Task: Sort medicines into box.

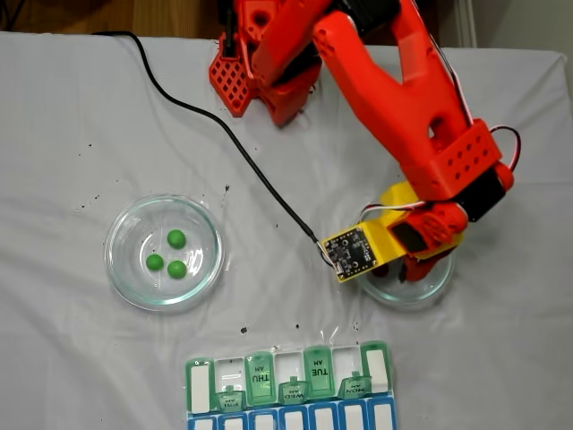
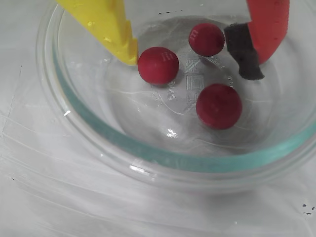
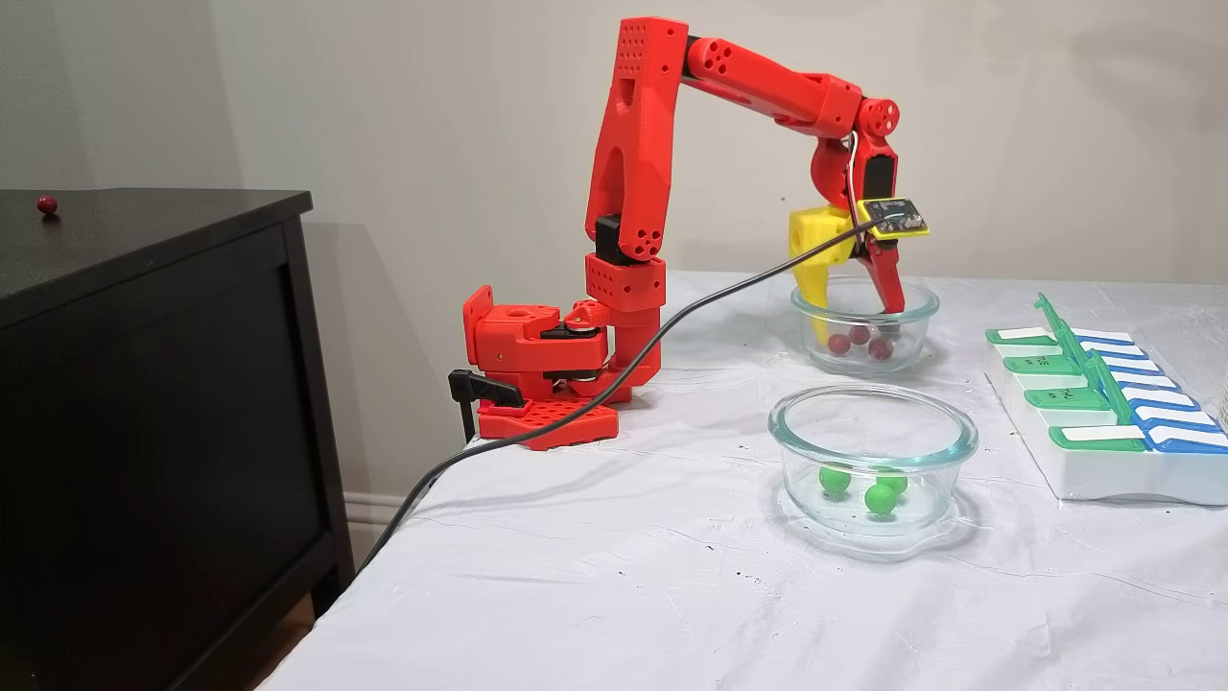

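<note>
- The claw (image 2: 192, 47) hung part open inside the far glass bowl (image 2: 148, 153), holding nothing, its yellow finger (image 2: 111, 29) touching one red pill (image 2: 158, 64).
- Risk: closing could squirt that glossy pill sideways, since two others (image 2: 218, 105) lay just beside it.
- The wrist view showed this contact; a fixed view instead showed the green pills (image 3: 863, 485) in the near bowl and the pill box (image 3: 1103, 422) at right.

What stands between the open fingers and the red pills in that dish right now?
Nothing visible does. The gripper is open inside the glass dish, its yellow finger touching one red pill and its red finger beside another. The third lies clear of both.
</note>
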Controlling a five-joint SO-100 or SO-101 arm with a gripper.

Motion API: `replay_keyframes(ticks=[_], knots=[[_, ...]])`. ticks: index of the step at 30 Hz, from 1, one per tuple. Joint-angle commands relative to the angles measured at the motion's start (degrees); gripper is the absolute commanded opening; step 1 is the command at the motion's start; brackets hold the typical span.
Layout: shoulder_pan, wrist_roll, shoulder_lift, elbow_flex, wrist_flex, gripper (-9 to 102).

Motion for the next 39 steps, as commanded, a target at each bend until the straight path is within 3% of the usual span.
replay_keyframes(ticks=[1,30,39], knots=[[-1.67,0.09,2.29,-0.79,-0.79,33],[-5.01,3.52,0.88,-7.38,8.17,34],[-5.63,5.63,-0.26,-7.47,7.21,20]])
